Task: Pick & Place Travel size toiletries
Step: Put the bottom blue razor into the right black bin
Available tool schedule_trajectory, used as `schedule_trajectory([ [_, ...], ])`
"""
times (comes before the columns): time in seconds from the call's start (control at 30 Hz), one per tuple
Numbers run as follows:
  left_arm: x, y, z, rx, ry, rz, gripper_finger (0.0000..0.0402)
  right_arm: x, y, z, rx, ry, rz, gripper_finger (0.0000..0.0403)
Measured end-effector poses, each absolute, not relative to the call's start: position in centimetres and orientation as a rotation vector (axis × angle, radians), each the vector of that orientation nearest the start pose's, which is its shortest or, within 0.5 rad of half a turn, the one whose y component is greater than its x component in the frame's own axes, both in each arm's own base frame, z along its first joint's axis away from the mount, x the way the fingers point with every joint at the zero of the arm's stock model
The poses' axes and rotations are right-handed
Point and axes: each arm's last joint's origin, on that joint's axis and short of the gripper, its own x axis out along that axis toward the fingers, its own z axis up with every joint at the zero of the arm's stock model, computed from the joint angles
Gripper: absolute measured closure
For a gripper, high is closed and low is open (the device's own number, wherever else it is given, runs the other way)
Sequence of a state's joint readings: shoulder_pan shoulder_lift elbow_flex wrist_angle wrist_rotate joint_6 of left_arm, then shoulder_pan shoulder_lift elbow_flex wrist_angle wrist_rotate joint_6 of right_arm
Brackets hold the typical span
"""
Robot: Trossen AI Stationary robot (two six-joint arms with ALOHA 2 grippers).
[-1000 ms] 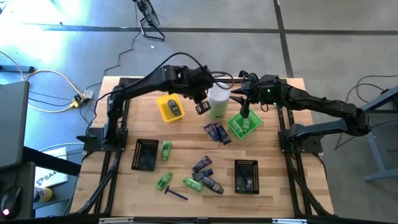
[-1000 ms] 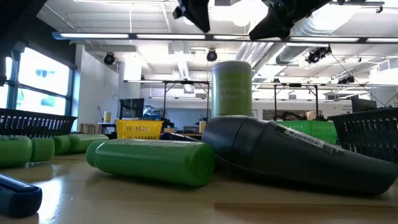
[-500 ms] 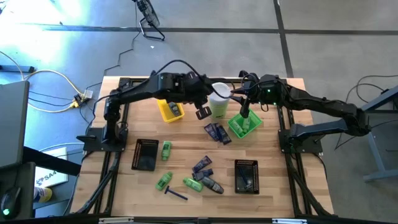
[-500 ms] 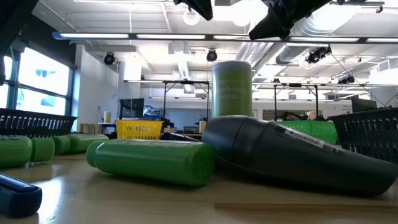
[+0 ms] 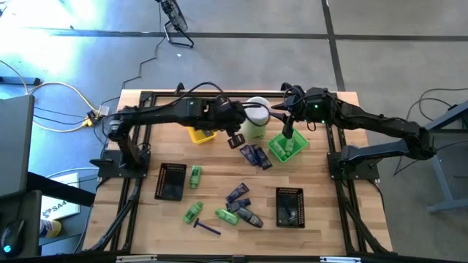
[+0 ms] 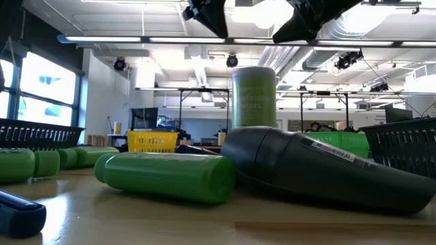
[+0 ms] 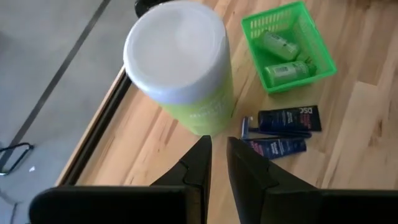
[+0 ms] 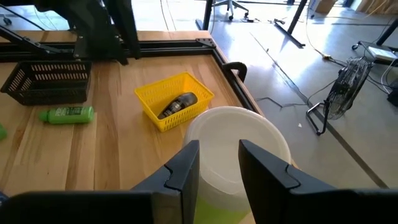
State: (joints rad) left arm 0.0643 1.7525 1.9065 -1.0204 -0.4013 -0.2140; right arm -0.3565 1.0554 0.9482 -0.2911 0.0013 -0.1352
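The toiletries lie scattered on the wooden table. Two navy packets (image 5: 256,155) lie flat beside the green tray (image 5: 278,152), which holds two green bottles (image 7: 287,70). A dark grey oval piece (image 8: 177,104) lies in the yellow tray (image 8: 147,103). More green bottles (image 5: 196,176), packets (image 5: 238,194) and a purple razor (image 5: 208,229) lie nearer the front. My left gripper (image 7: 219,155) hangs shut and empty beside the tall canister (image 5: 256,118), above the packets. My right gripper (image 5: 289,134) stands open and empty over the green tray.
The tall pale-green canister with its white lid (image 7: 177,46) stands between the two grippers. Two black mesh trays (image 5: 172,181) (image 5: 289,207) sit toward the front. My left arm reaches across over the yellow tray (image 5: 199,134).
My left gripper has sunk and gone a little toward the table's near edge, beside the canister. Its arm has stretched out lower and now covers more of the yellow tray. Its fingers have stayed shut. The right arm has kept still.
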Motion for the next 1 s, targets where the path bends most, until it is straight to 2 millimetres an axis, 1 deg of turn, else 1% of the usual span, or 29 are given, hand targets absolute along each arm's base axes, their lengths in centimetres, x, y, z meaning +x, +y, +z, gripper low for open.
schedule_trajectory([
  [0.07,35.0,3.4,38.7,-0.061,0.751,0.518,0.0357,21.5,-8.0,32.9,-0.062,0.415,-0.326,0.0298],
  [0.2,32.0,3.2,38.3,-0.085,0.629,0.510,0.0357,21.5,-8.0,33.0,-0.063,0.410,-0.326,0.0298],
  [0.43,26.8,2.8,36.3,-0.117,0.440,0.497,0.0357,21.5,-8.0,33.1,-0.066,0.398,-0.329,0.0298],
  [0.63,23.0,2.5,34.0,-0.145,0.366,0.468,0.0357,21.5,-8.0,33.2,-0.060,0.389,-0.334,0.0298],
  [0.73,21.6,2.3,33.6,-0.178,0.336,0.448,0.0357,21.6,-8.1,33.2,-0.061,0.382,-0.337,0.0298],
  [0.83,20.6,2.3,33.4,-0.203,0.317,0.450,0.0357,21.6,-8.1,33.3,-0.062,0.381,-0.348,0.0298],
  [1.0,20.6,2.3,33.5,-0.299,0.285,0.465,0.0357,21.6,-8.2,33.4,-0.043,0.359,-0.377,0.0298],
])
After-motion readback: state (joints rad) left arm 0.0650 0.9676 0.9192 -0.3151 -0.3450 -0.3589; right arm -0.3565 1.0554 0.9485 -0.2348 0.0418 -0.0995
